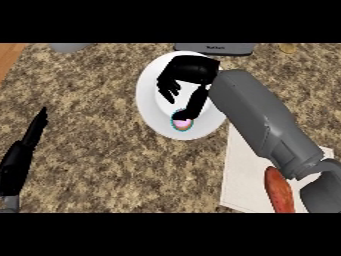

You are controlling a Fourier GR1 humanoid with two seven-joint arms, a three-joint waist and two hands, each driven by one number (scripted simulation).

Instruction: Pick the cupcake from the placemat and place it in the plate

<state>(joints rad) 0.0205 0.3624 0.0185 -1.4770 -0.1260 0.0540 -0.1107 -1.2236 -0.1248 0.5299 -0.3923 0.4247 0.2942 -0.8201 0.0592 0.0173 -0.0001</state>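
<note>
A round white plate (148, 87) sits on the brown speckled stone counter (99, 150), far of centre. The small cupcake with pink icing and a teal wrapper (182, 123) stands on this plate, close to its near rim and fully off the placemat.

The robot's black right hand (191, 70) hangs over the far half of the plate. Its digits are spread apart and not closed round anything. One long digit stretches toward the near side and meets the top of the cupcake, while the rest dangle to the left, clear of it. The grey right forearm (258, 112) runs from the near right corner, crossing the plate's right edge.

The pale rectangular placemat (243, 167) lies just to the near right of the plate, partly under that forearm. A reddish-orange elongated food item (279, 192) rests on its near part.

The black left hand (18, 160) shows at the near left, well apart from the plate, with straight fingers held together and pointing away.

Along the far edge are a flat grey appliance (213, 48) and, further left, a rounded grey object (69, 47), both cut off by the frame.
</note>
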